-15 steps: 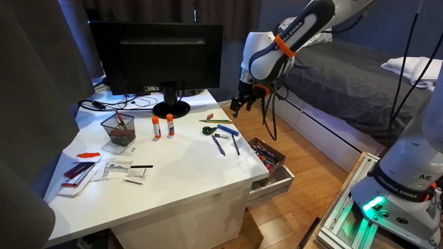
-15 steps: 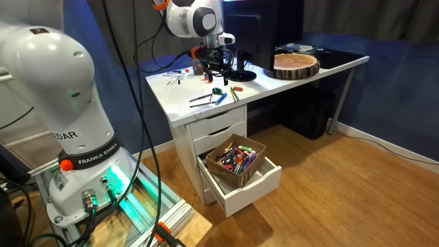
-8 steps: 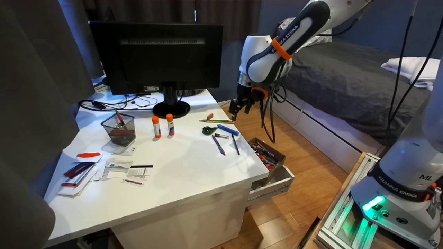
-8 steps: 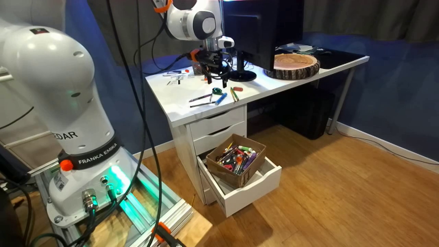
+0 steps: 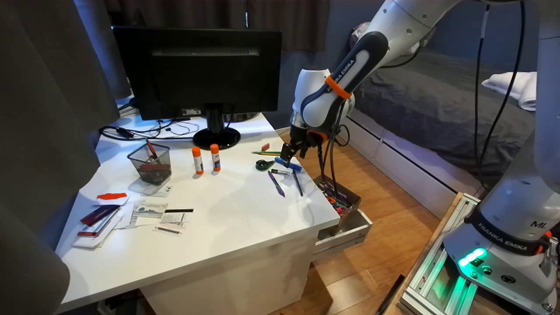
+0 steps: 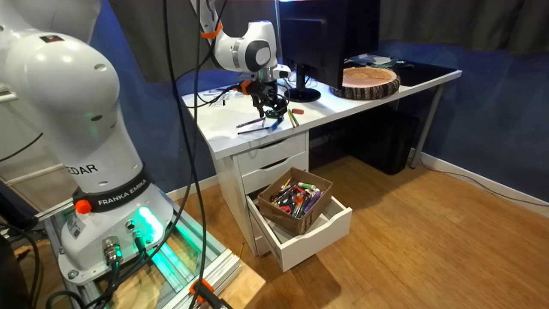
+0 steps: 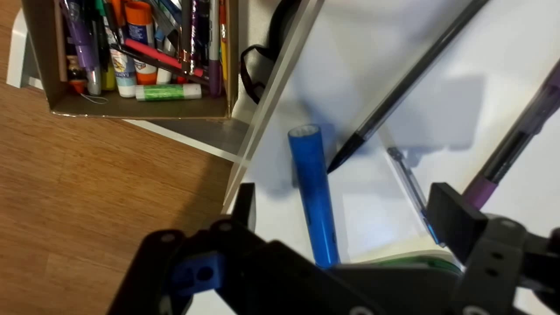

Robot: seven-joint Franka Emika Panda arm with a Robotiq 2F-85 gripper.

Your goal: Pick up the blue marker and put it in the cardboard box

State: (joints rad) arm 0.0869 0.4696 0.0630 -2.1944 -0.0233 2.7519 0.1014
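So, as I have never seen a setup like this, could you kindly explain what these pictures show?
The machine is a single robot arm, ending in a black two-fingered pincer. Two pictures come from cameras outside the robot, looking from different places; the close-up comes from a camera on the arm's wrist. On the white desk are, among other things, a monitor, two glue sticks, a mesh cup, pencils, a purple pen, a dark pen and the blue marker. Below, the cardboard box, holding assorted stationery, sits in a pulled-out drawer. Nothing is held: the pincer is open, and in the wrist view the marker shows between its spread fingers.
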